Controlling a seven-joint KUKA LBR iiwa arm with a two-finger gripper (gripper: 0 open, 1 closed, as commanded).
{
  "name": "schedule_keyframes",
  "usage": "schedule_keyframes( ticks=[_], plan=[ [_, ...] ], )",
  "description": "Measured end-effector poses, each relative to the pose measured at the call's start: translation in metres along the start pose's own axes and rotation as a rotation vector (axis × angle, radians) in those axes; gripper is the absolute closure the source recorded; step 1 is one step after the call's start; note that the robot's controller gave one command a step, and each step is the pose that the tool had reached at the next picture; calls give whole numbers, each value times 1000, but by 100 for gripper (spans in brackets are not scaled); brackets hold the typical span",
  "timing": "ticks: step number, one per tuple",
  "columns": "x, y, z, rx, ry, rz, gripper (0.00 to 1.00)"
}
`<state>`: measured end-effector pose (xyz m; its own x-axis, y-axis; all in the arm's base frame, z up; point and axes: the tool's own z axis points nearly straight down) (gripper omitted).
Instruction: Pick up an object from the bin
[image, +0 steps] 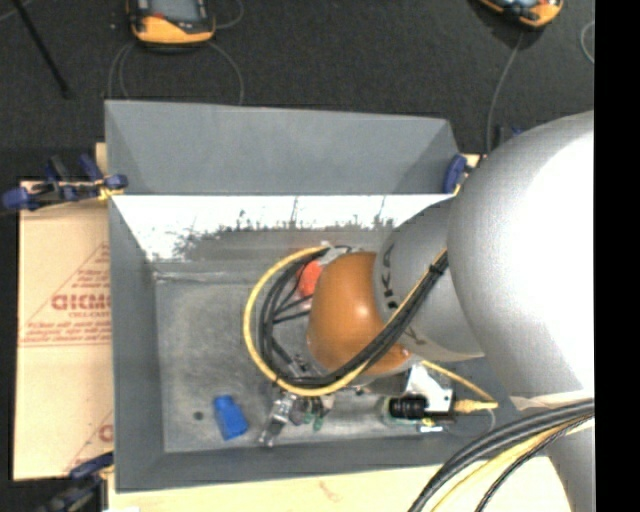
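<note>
A small blue block (229, 417) lies on the bin floor near the front left corner. My gripper (279, 418) is low over the floor just right of it, a short gap away from the block. Nothing is visible in the gripper. The arm's orange cover and cables hide what lies under its upper part.
The arm reaches in from the right and covers the bin's middle and right side. A small red-orange thing (310, 278) peeks out behind the cover near the back wall. Bare floor shows at the left, between the block and the left wall.
</note>
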<state>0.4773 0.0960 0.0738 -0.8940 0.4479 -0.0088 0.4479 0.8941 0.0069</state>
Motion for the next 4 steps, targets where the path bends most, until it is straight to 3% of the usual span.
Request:
schedule_keyframes(
  ticks=[1,2,4],
  plan=[
    [-2,1,-2,2,4,1,0],
    [-3,1,-3,0,1,5,100],
    [-8,3,-126,2,2,-2,100]
  ],
)
